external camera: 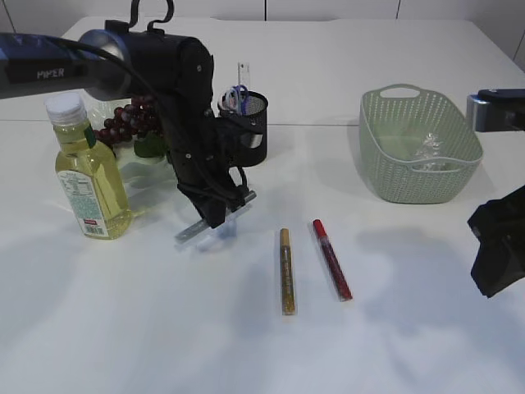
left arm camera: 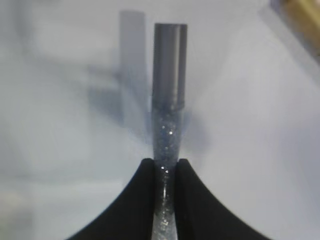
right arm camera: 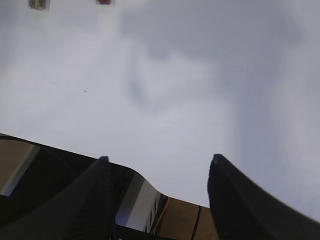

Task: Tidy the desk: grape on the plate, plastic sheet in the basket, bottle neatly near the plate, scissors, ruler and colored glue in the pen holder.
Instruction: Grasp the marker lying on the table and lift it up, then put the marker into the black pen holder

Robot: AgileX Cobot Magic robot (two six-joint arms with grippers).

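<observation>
Silver glue (left arm camera: 169, 100): clear glitter body, grey cap, slim tube, clamped in left pincer (left arm camera: 165, 167) low over desk (external camera: 246, 345), left of gold glue (external camera: 286, 271) and red glue (external camera: 331, 258).
Risk: grip sits near tube's middle, an end free on each side; may pivot or slip on lift, or catch holder (external camera: 246, 123) rim.
Right pincer (right arm camera: 160, 165) spread, empty.

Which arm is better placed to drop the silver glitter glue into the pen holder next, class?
Left. Its end effector is already shut on the silver glue pen, close to the pen holder. The right end effector is open, empty and far right.
</observation>
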